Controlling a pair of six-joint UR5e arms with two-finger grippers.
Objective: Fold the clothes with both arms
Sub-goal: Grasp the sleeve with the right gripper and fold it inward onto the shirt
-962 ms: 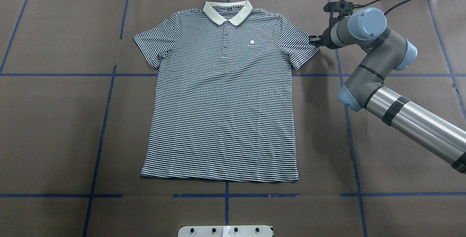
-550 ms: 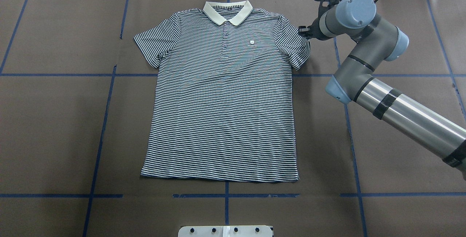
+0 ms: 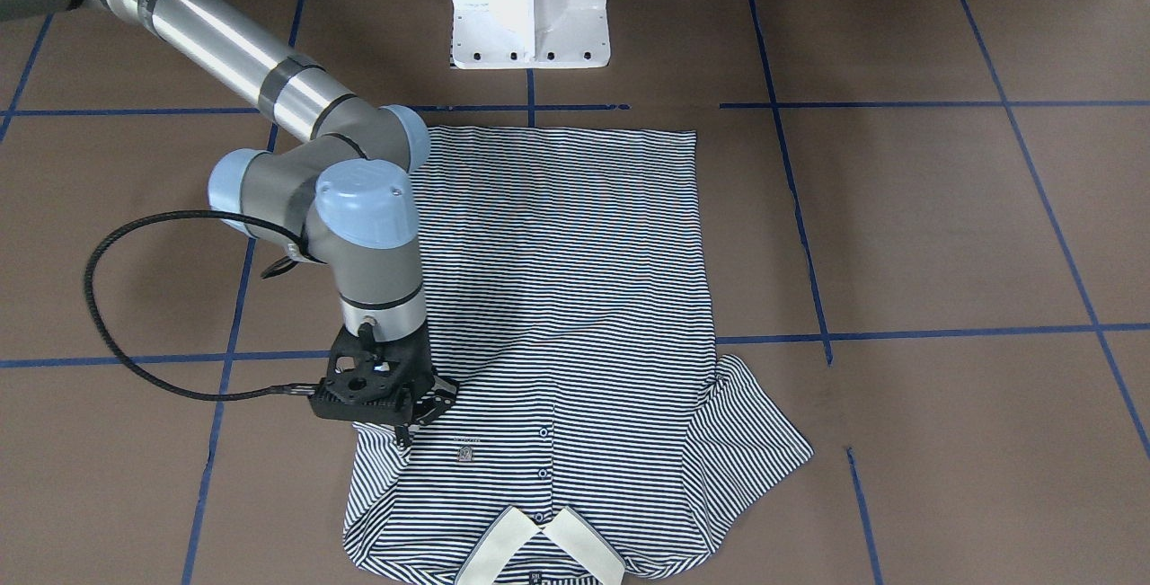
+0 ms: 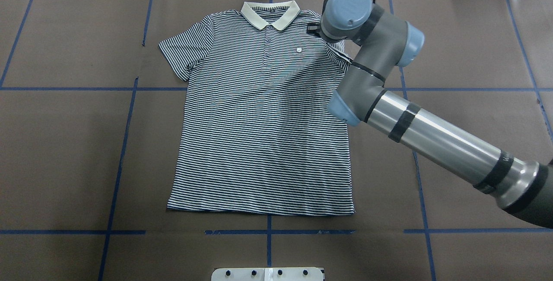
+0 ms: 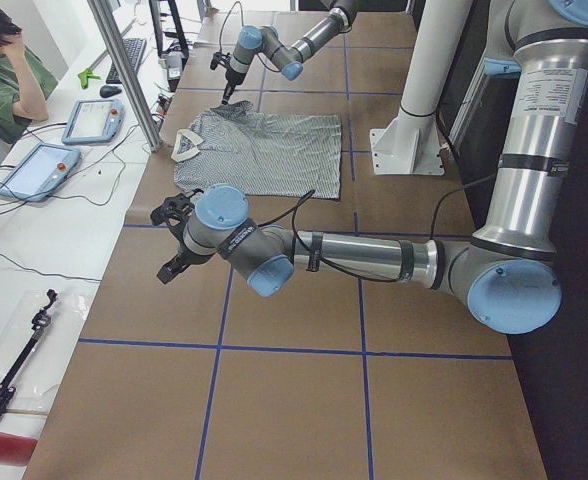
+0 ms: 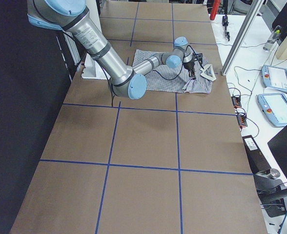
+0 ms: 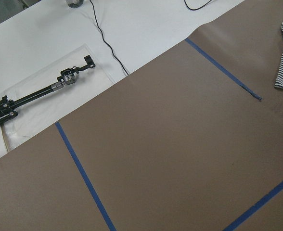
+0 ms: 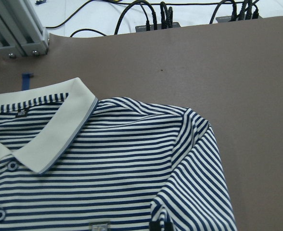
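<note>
Over by the shirt's own left shoulder, the right hand hangs low and points down at a slant at the shirt. It looks clenched on the hem of the left sleeve, which is drawn in over the chest and rises in a bunched fold to the fingers instead of lying flat. A dark fingertip shows at the bottom edge of the wrist view with striped cloth against it. Just past the hand, toward the collar, sits the logo, and the buttons run a little further off to the side. Away from the hand the rest of the shirt lies spread face up on the brown desk. Its hem lies at the far end from the hand, near the white pedestal, and the right sleeve lies open and flat on the opposite side. The right arm reaches in across the corner of the shirt. The left hand is well apart from all this, held above bare desk near its end. I see it only from the side, so I cannot tell how its fingers stand. Its wrist view catches just a sliver of striped cloth at the edge.
</note>
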